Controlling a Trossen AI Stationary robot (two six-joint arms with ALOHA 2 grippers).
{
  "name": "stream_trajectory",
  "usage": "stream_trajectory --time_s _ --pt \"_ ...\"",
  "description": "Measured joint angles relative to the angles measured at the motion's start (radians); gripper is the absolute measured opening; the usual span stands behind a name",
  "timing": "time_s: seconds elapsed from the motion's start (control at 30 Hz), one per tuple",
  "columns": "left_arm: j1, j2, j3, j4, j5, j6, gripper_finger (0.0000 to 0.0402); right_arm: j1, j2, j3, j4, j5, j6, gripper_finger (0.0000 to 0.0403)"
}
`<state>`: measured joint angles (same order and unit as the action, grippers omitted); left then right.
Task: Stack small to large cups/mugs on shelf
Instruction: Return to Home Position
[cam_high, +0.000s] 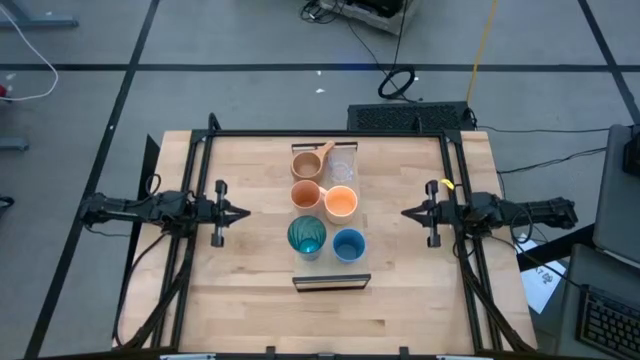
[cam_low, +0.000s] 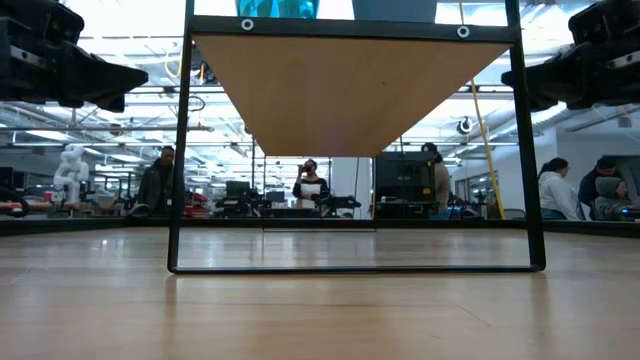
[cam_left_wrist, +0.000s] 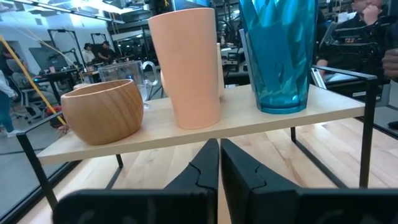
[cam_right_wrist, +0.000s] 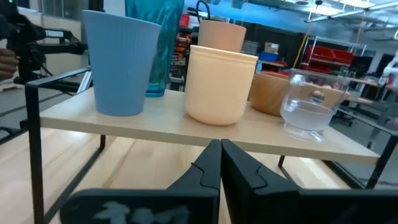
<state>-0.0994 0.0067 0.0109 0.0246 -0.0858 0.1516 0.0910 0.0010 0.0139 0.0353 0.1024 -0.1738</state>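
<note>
I read left pincer (cam_high: 238, 212) clenched empty, arm stretched level at left edge of worktop (cam_high: 250, 300) | right pincer (cam_high: 408, 212) clenched empty, mirrored at right edge | both facing the shelf (cam_left_wrist: 249, 121) between.

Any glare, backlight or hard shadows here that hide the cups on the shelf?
High view: even light, soft shadows; the clear glass cup is faint against the shelf. Low view: bright ceiling lights behind leave the left gripper and right gripper, both shut at the sides of the table, as dark shapes. Right wrist view: highlights on that cup, nothing hidden.
</note>
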Motion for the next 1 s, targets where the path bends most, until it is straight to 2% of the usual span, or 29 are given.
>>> stream_trajectory --time_s 0.23,0.57,0.77,1.0 --pt "0.000 0.000 0.000 0.001 -0.003 0.000 0.0003 -0.005 0.004 0.000 -0.004 -0.027 0.049 0.0000" --pt "0.000 0.000 0.000 0.001 -0.003 -0.006 0.0022 -0.005 0.004 0.000 -0.004 -0.027 0.077 0.0000" --pt "0.000 0.000 -0.001 0.014 -0.004 -0.041 0.0004 -0.005 0.004 0.000 -0.003 -0.027 0.081 0.0000" --pt "0.000 0.000 -0.002 0.041 0.002 -0.050 0.0002 -0.005 0.004 0.000 -0.003 -0.027 0.081 0.0000"
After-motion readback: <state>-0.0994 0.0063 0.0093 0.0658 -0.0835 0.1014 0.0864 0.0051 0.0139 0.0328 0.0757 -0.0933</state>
